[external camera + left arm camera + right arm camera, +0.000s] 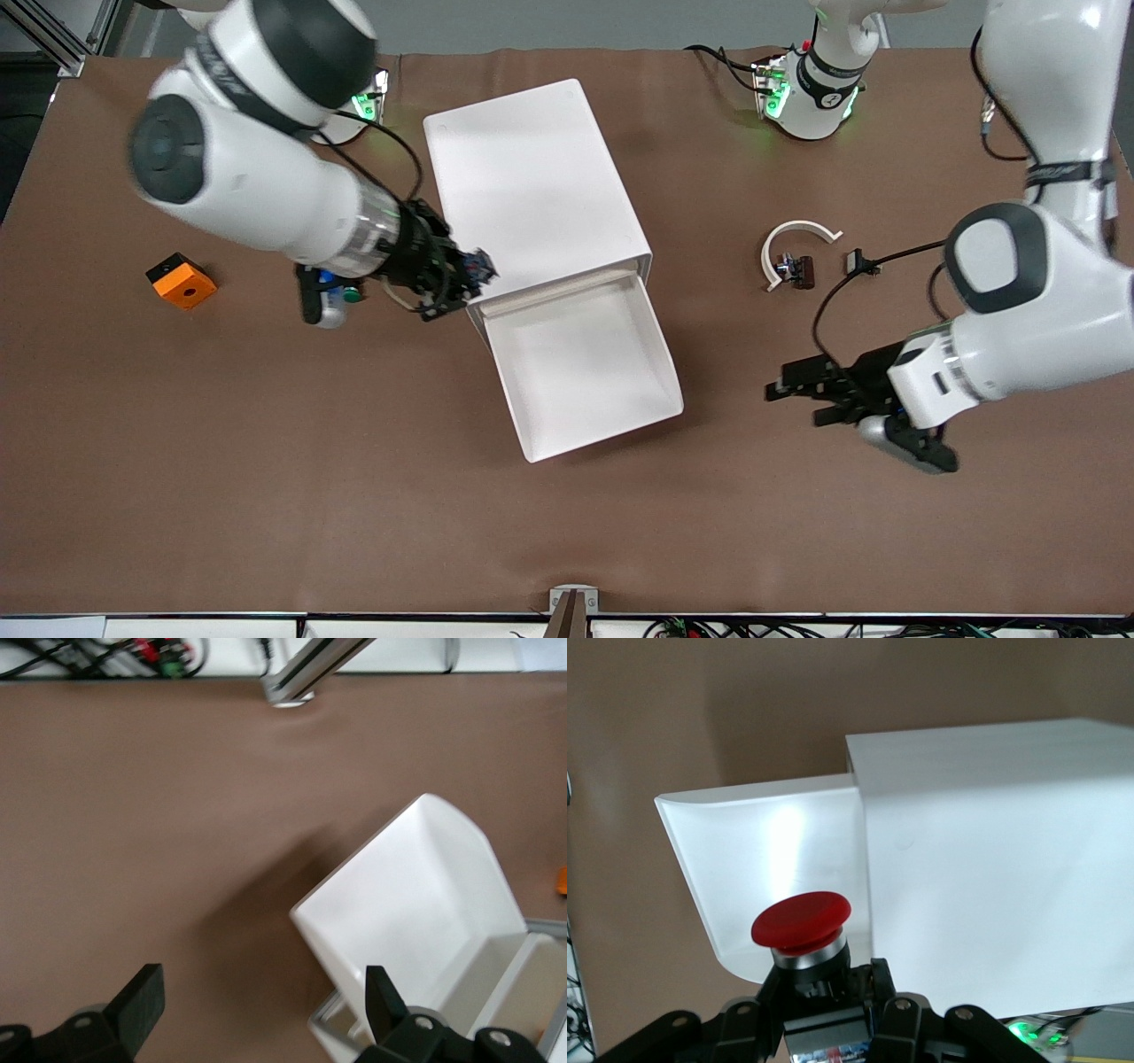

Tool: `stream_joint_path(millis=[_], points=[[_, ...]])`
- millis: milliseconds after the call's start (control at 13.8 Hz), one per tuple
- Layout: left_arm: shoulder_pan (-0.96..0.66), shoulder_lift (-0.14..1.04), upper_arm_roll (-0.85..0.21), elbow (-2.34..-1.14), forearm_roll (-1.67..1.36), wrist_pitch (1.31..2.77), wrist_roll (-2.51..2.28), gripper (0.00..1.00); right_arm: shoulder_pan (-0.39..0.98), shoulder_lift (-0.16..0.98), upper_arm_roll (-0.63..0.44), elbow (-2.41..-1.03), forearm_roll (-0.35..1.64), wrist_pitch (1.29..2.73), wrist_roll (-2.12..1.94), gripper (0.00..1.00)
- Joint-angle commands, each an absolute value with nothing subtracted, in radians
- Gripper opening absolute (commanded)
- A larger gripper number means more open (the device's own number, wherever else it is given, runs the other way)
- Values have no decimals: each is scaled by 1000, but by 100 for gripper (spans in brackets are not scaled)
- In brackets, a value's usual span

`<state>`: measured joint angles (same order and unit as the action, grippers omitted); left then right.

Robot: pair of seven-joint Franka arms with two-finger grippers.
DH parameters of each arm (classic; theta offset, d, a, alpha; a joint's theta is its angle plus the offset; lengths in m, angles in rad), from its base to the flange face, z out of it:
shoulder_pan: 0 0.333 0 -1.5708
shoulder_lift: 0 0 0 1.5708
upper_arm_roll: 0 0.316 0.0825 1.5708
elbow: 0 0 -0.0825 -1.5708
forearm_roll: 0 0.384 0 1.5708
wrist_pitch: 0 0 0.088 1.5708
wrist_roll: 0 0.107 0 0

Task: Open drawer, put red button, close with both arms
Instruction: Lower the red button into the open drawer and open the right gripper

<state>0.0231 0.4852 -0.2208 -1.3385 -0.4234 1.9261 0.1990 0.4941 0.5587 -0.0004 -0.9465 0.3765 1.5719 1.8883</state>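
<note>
table [354, 496] plain brown | cabinet [532, 168] white, unpatterned | drawer [585, 381] white inside and out | red button [801, 920] glossy red cap, silver ring, black body | block [181, 281] orange top, black side, dark centre hole | curved piece [795, 236] white | both grippers black | arms white, dark grey joints | bases lit green

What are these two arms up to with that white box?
The top drawer of the cabinet is pulled open. The right gripper holds a red button beside the cabinet, by the drawer's edge, not yet dropped in. The left gripper is in motion, its jaws open over the table, toward the left arm's end.
</note>
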Motion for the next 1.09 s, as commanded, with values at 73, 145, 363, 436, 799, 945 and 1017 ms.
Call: stream_joint_path(millis=[73, 145, 363, 436, 799, 945, 1017], points=[[81, 321, -219, -1394, -194, 1790, 101, 100, 606, 695, -24, -822, 263, 1635, 2057, 0], [93, 299, -221, -1396, -142, 1760, 95, 100, 633, 724, -32, -818, 229, 1656, 2094, 0], [139, 226, -221, -1423, -48, 1707, 80, 100, 699, 840, -78, -752, 176, 1683, 2170, 0], [147, 198, -221, -1445, -32, 1707, 78, 100, 716, 880, -107, -717, 176, 1684, 2192, 0], [211, 54, -224, -1566, -20, 1710, 39, 100, 736, 954, -141, -700, 173, 1715, 2198, 0], [216, 0, -227, -1598, -17, 1710, 11, 100, 765, 979, -178, -698, 172, 1749, 2198, 0], [218, -14, -227, -1600, -17, 1707, 14, 100, 772, 995, -179, -696, 170, 1778, 2201, 0]])
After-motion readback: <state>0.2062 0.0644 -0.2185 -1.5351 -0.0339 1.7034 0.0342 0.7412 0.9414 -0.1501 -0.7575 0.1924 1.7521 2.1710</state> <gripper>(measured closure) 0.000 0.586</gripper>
